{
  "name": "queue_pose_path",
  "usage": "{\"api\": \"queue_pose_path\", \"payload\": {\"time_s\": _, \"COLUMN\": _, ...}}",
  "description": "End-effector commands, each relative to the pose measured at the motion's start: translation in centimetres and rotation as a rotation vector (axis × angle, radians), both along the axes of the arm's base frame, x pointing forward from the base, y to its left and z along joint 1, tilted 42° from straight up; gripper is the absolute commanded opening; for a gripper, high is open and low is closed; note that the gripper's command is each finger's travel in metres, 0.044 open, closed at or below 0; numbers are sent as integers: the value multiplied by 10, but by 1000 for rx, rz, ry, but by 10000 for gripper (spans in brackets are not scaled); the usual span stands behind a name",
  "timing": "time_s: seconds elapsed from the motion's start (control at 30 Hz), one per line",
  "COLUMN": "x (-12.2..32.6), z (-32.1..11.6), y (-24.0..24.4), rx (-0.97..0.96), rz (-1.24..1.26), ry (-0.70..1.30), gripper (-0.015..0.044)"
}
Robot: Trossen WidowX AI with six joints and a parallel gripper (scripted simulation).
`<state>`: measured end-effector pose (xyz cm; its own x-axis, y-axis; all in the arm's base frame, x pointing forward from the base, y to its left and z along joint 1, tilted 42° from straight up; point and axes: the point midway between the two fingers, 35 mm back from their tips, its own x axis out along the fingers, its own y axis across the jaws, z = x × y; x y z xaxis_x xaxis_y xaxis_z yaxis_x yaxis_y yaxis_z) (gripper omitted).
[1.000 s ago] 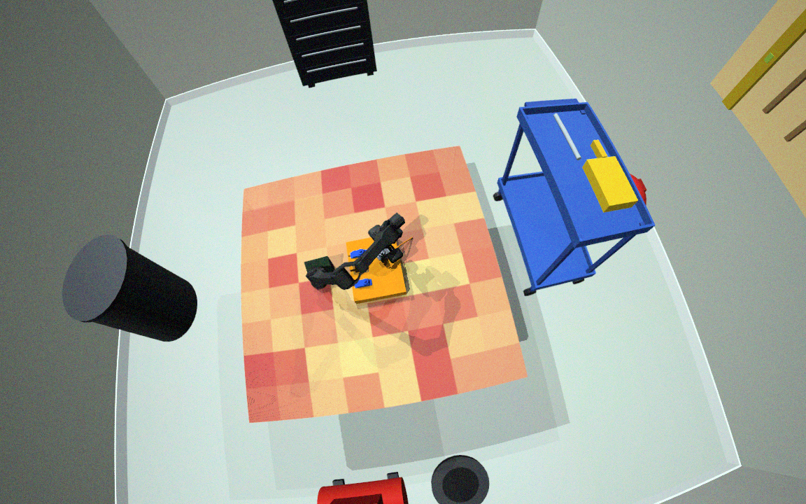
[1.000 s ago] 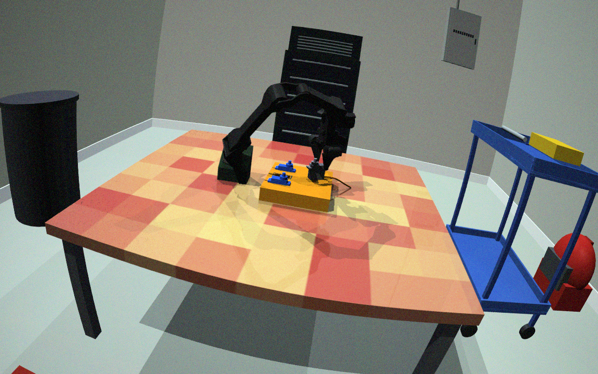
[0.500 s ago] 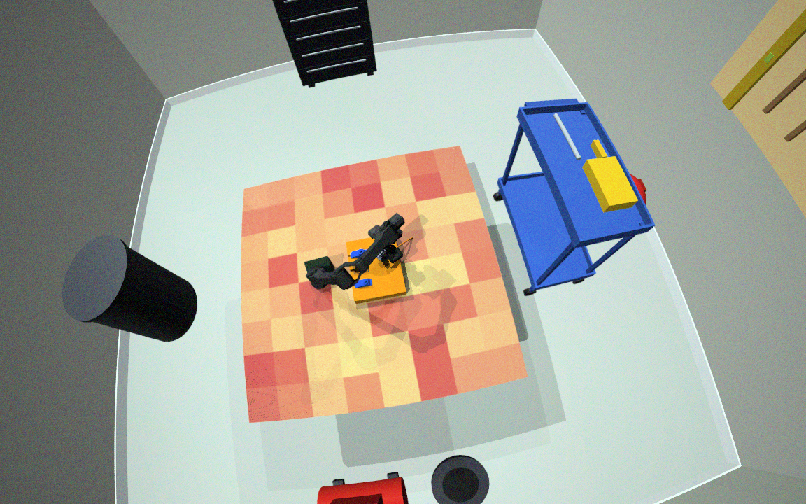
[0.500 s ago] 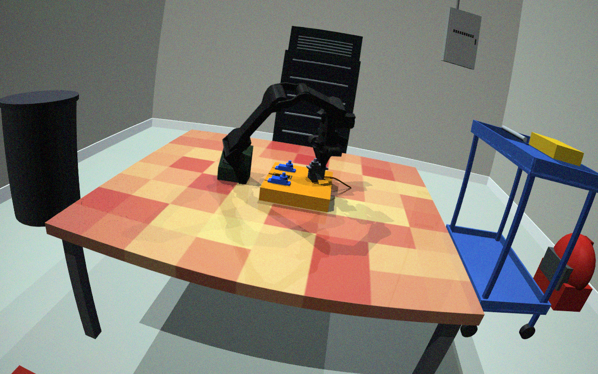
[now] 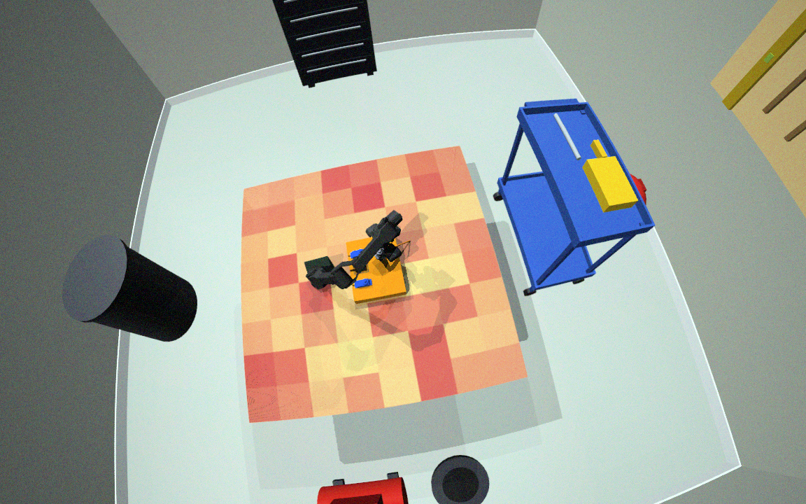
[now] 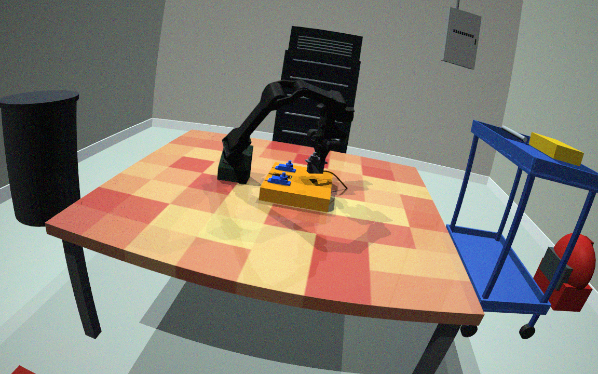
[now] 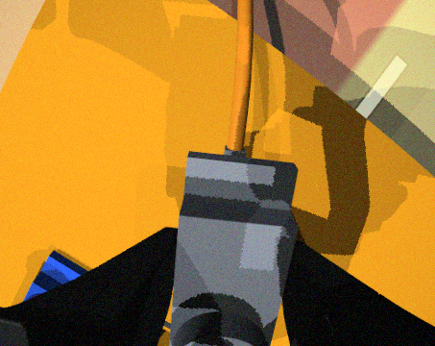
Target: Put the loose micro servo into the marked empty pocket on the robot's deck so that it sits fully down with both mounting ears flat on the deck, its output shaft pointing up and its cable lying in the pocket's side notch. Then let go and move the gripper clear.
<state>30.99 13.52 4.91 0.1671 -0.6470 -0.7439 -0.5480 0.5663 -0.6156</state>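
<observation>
"Since you're on the jaws: state?"

"Closed on the grey micro servo [image 5: 380, 253] [image 6: 314, 164] [image 7: 227, 250]. Wrist view has the gripper [image 5: 385, 253] [image 6: 318, 163] [image 7: 231, 249] with one black finger on each side of the case."

"Servo location?"

"At the orange deck's [image 5: 380, 289] [image 6: 294, 197] [image 7: 107, 144] end away from the arm base [image 6: 229, 174]. Upright, shaft up. Can't tell if it touches the deck or sits just above it."

"Cable?"

"Orange-brown cable [image 6: 336, 176] [image 7: 241, 86], runs out past the deck's edge on that same end. Not in any notch."

"Pocket?"

"Probably the dark marks [image 6: 288, 176] on the deck's base-side half, between the two blue servos. Partly hidden, so the notch side is a no-call."

"Step label?"

"Grasp, looks made. Not seated, so insertion and release are left."

"Next move?"

"Lift straight up until body and cable clear the deck and the blue servos, carry toward the deck's base side, turn to line up ears and cable with pocket and notch. Then lower, open, back off."

"Risks?"

"Neighbours on the deck leave little finger room. Cable could snag or get trapped under an ear; a tilted case would jam at the pocket's rim."
</observation>
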Motion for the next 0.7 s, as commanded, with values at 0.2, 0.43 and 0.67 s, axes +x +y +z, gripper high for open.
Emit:
{"api": "queue_pose_path", "payload": {"time_s": 0.2, "x": -2, "z": 5, "y": 2, "rx": 12, "rz": -3, "ry": -10, "gripper": 0}}
{"api": "queue_pose_path", "payload": {"time_s": 0.43, "x": -17, "z": 3, "y": 1, "rx": 12, "rz": -3, "ry": -9, "gripper": 0}}
{"api": "queue_pose_path", "payload": {"time_s": 0.67, "x": -36, "z": 0, "y": -1, "rx": 11, "rz": -3, "ry": -8, "gripper": 0}}
